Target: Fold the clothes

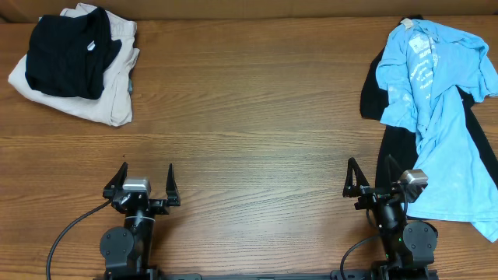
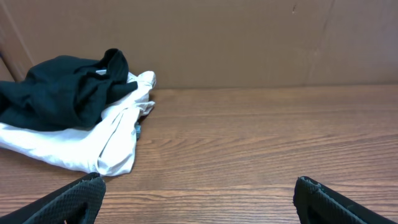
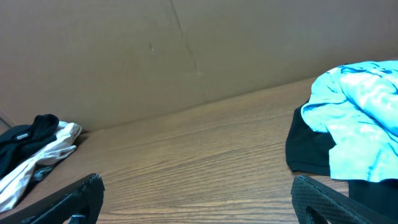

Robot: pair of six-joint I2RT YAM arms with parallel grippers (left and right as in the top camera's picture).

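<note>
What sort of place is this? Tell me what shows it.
Likely a robot lab bench, not a home: a wooden table backed by a cardboard wall, the left gripper and right gripper standing at its near edge, and clothes heaped at both sides.

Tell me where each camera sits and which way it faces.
Overhead: above the table, looking straight down; left arm and right arm at bottom, jaws open.
Left wrist: low, facing the cardboard wall and the black-and-beige pile; own jaw tips in bottom corners.
Right wrist: low, facing the wall, blue T-shirt at right; own jaw tips below.
Both wrist views share the pile.
</note>
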